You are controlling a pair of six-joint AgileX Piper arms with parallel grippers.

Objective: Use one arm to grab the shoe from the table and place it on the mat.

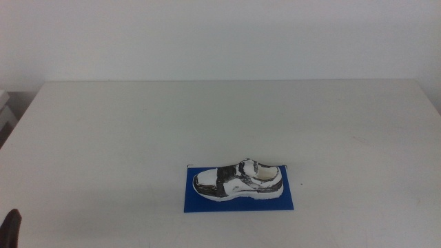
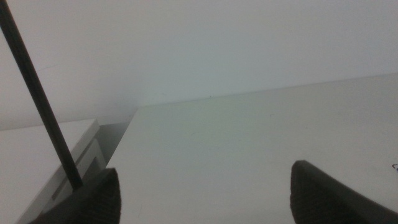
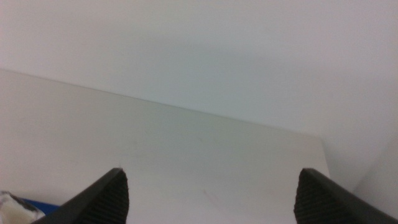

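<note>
The shoe, a white sneaker with black mottled patches, lies on its sole on the deep blue mat near the front middle of the white table. Its toe points left. No gripper touches it. My left gripper is open and empty, with its jaws wide apart over the bare tabletop; only a dark tip of it shows at the middle view's bottom left corner. My right gripper is open and empty too. A corner of the mat and a bit of the shoe show beside its jaw.
A white boxy object stands off the table's far left edge and also shows in the left wrist view. A black cable crosses the left wrist view. A plain white wall stands behind the table.
</note>
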